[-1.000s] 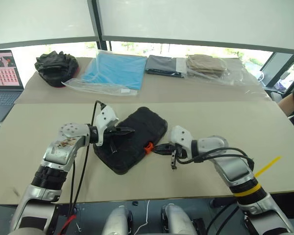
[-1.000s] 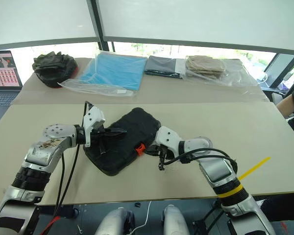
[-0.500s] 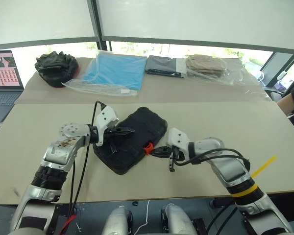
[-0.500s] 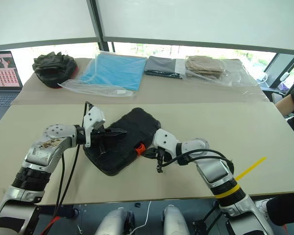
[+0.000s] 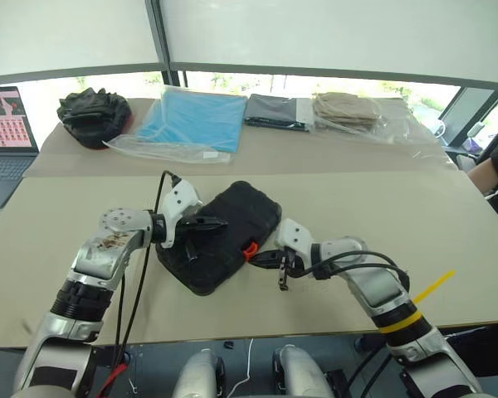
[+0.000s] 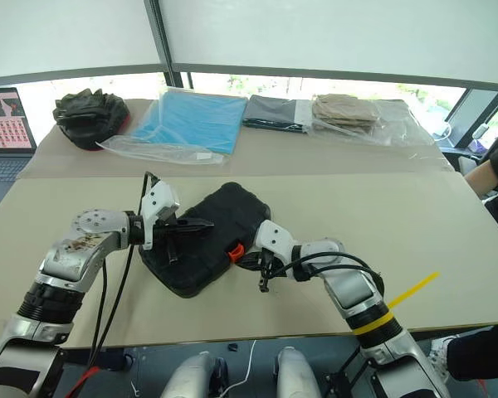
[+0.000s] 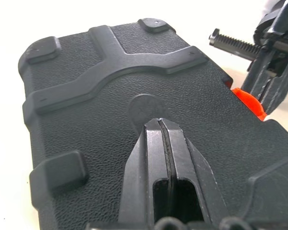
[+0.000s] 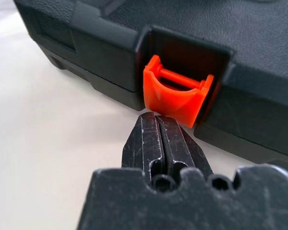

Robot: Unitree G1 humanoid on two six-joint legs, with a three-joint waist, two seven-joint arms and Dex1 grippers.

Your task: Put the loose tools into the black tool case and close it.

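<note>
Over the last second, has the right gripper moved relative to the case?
Yes. The shut right gripper has crept toward the robot's left, closing on the orange latch of the case, which has stayed put on the table.

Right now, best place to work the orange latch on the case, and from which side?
Take the orange latch at its lower lip, coming level from the case's open front edge. It sits recessed in a notch, flared outward at the bottom. The right claw, shut, is already lined up there.
</note>
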